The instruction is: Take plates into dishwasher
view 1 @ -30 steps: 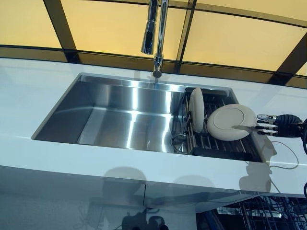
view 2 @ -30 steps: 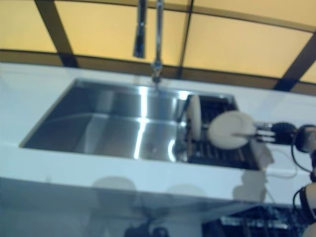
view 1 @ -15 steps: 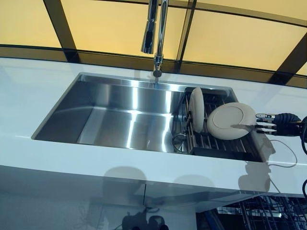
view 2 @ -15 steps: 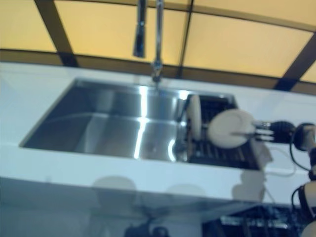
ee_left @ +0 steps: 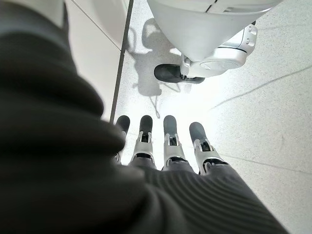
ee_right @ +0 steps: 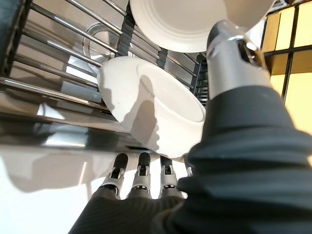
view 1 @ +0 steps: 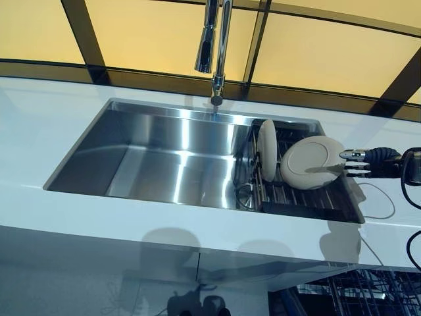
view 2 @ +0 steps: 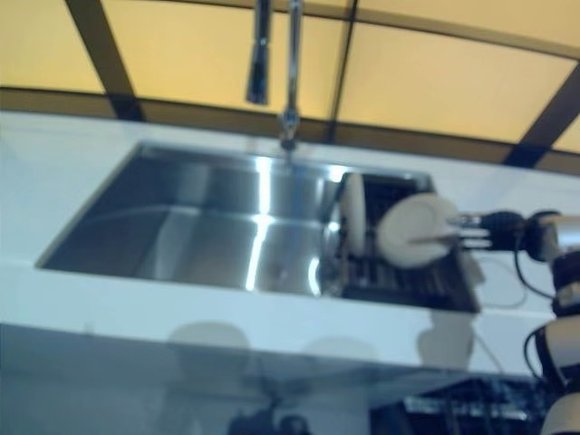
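A cream plate (view 1: 310, 161) tilts above the dish rack (view 1: 309, 197) at the right end of the steel sink (view 1: 158, 155). My right hand (view 1: 370, 161) reaches in from the right and pinches its rim, thumb on the upper face and fingers (ee_right: 140, 173) under the plate (ee_right: 151, 107). A second cream plate (view 1: 267, 149) stands upright on edge in the rack just to its left, also showing as the far plate (ee_right: 195, 19) in the right wrist view. My left hand (ee_left: 168, 146) hangs low over the floor with straight fingers and nothing in it.
A tall tap (view 1: 217, 46) rises behind the sink. White counter (view 1: 39, 125) surrounds the basin. Wire dishwasher rack (view 1: 368, 293) shows below the counter's front edge at the lower right. A small drain strainer (view 1: 245, 195) lies at the rack's left.
The right hand and its plate have moved up and a little left, the plate lifting off the rack bars. The upright plate has stayed put.
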Robot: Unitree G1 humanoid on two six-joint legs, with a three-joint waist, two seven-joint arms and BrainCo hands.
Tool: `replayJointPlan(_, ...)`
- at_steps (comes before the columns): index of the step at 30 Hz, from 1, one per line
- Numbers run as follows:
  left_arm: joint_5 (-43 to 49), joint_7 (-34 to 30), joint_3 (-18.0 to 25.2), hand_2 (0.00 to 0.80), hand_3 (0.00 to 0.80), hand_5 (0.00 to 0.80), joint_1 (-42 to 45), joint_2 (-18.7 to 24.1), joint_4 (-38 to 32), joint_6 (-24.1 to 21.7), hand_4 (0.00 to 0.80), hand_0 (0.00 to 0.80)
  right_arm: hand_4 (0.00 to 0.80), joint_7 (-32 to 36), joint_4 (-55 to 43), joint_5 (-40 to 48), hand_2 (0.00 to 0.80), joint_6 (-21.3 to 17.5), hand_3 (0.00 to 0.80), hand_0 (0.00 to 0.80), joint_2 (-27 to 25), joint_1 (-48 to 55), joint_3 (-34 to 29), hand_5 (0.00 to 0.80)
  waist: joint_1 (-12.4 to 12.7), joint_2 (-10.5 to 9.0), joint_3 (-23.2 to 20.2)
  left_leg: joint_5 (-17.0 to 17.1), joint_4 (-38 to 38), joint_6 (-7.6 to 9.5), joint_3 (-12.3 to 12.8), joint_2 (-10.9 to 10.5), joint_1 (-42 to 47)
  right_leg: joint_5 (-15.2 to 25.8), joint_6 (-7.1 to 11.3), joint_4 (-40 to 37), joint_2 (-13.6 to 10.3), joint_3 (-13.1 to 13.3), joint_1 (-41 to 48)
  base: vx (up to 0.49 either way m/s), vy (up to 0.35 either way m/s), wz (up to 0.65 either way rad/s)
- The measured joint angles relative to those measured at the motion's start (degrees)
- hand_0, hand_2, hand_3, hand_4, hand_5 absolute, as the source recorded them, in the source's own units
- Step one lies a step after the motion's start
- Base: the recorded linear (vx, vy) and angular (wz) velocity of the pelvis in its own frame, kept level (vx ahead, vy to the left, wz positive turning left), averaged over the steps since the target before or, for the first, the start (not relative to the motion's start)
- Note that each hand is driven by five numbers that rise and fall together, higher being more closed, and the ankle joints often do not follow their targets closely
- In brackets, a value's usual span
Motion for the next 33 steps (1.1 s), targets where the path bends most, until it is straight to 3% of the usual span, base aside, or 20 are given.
replayJointPlan(4, -0.8, 0.2, 0.0, 0.000, 0.000, 0.000, 0.0, -0.2, 0.1, -0.1, 0.000, 0.000, 0.000, -0.9, 0.0, 0.0, 0.000, -0.1, 0.000, 0.000, 1.0, -1.2, 0.2, 0.000, 0.0, 0.01, 0.0, 0.1, 0.0, -0.08, -0.5, 0.0, -0.1, 0.0, -0.02, 0.0, 0.0, -0.4, 0.1, 0.005, 0.022, 0.06)
replayJointPlan(6, -0.9, 0.5, 0.0, 0.000, 0.000, 0.000, 0.0, -0.3, 0.0, -0.1, 0.000, 0.000, 0.436, -1.5, 0.0, 0.0, 0.436, -0.1, 0.436, 0.436, 1.2, -1.5, 0.5, 0.436, 0.0, 0.01, 0.0, 0.1, 0.0, -0.14, -0.8, 0.0, -0.1, -0.1, -0.08, 0.0, 0.0, -0.8, 0.1, 0.009, 0.012, 0.09)
replayJointPlan(7, -1.3, 0.6, 0.0, 0.000, 0.000, 0.000, 0.0, -0.6, 0.0, -0.1, 0.000, 0.000, 0.690, -2.5, 0.0, 0.0, 0.690, -0.1, 0.690, 0.690, 1.3, -2.0, 0.9, 0.690, 0.1, 0.02, 0.0, 0.1, 0.0, -0.18, -0.9, 0.0, -0.2, -0.1, -0.10, -0.1, 0.0, -0.9, 0.1, 0.018, 0.008, 0.05)
replayJointPlan(8, -1.3, 0.7, 0.0, 0.000, 0.000, 0.000, 0.0, -0.7, 0.1, -0.1, 0.000, 0.000, 0.800, -3.0, 0.0, 0.0, 0.800, -0.1, 0.800, 0.800, 1.3, -2.3, 0.9, 0.800, 0.2, 0.02, 0.0, 0.1, 0.0, -0.20, -1.0, 0.0, -0.2, -0.1, -0.11, -0.1, 0.0, -0.9, 0.1, 0.000, 0.000, 0.00)
replayJointPlan(19, -1.3, 1.0, 0.0, 0.000, 0.000, 0.000, -0.1, -1.6, 0.0, -0.8, 0.000, 0.000, 0.800, -4.0, 0.0, -0.5, 0.800, -1.1, 0.800, 0.800, 4.9, -2.6, 3.9, 0.800, 3.1, 0.31, 0.2, 0.5, 0.1, -0.19, -1.3, -0.1, -0.5, -0.1, -0.13, 0.0, -0.1, -1.1, -0.3, 0.000, 0.001, 0.02)
replayJointPlan(33, -1.3, 1.0, 0.0, 0.000, 0.000, 0.000, 0.0, -1.5, -0.5, -1.0, 0.000, 0.000, 0.800, -7.2, 0.1, -0.4, 0.800, -2.4, 0.800, 0.800, 5.0, -3.0, 3.9, 0.800, 3.0, 0.10, 0.3, 0.8, 0.0, -0.17, -1.6, -0.2, -0.6, -0.1, -0.12, 0.0, -0.2, -1.3, -0.3, 0.001, -0.001, 0.02)
